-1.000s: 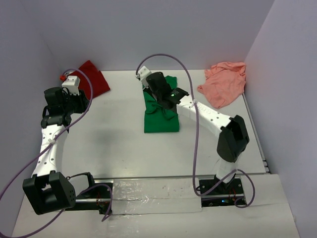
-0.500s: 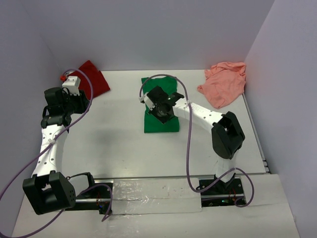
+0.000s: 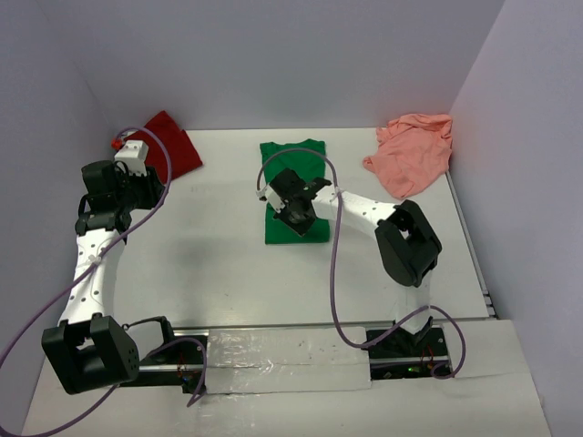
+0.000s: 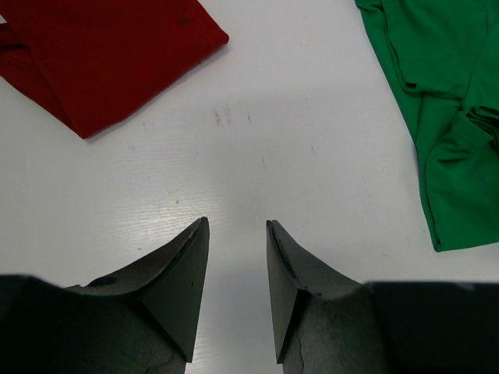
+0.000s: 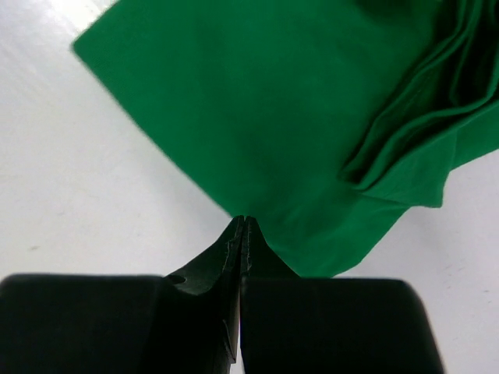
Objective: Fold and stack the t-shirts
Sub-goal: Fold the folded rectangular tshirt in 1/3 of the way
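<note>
Scene: two robot arms at work on a white table (image 3: 209, 264), three t-shirts spread well apart across its far half, none on top of another.
Green t-shirt (image 3: 291, 157): lies mid-table as a narrow upright rectangle, collar end toward the back wall. The wrist view shows a flat panel with bunched folds along one side, so it looks part-folded rather than finished.
Right gripper (image 5: 242, 222): low over the near part of the green t-shirt, fingers pressed tight together at the cloth's edge. Whether a layer is caught between them cannot be told.
Left gripper (image 4: 238, 226): fingers spread with nothing between them, above bare table between the red and green shirts and touching neither.
Dark red t-shirt (image 3: 168, 146): far-left corner, a compact patch with straight edges that appears already folded, though its layers cannot be made out.
Salmon pink t-shirt (image 3: 414, 150): far-right corner against the wall, crumpled and wrinkled, apparently unfolded.
Done so far: by the look of it, one shirt folded and a second under way, so the job is perhaps a third to half through.
Left to do: finish the green folds, fold the pink one from scratch, then gather all three into a single stack — no stacking has begun.
</note>
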You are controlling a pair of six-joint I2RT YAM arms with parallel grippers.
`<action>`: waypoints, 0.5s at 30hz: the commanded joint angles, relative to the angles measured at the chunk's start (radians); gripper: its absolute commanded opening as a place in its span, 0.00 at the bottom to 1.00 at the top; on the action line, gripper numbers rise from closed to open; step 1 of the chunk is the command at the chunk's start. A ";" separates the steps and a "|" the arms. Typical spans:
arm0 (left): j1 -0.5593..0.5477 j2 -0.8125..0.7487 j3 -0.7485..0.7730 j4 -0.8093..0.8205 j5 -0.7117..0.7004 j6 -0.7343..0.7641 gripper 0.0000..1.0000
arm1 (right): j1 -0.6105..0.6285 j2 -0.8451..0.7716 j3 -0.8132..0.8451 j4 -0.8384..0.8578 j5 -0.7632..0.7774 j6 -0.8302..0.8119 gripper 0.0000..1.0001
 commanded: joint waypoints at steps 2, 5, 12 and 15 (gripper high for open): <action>0.007 -0.032 0.007 0.005 0.008 0.010 0.44 | -0.015 0.026 -0.028 0.095 0.111 -0.027 0.00; 0.007 -0.035 0.003 0.005 0.007 0.011 0.44 | -0.017 0.040 -0.058 0.179 0.192 -0.049 0.00; 0.007 -0.037 -0.002 0.005 0.004 0.010 0.44 | -0.022 0.067 -0.091 0.301 0.295 -0.092 0.00; 0.007 -0.031 -0.004 0.006 0.005 0.011 0.44 | -0.022 0.075 -0.108 0.354 0.335 -0.110 0.00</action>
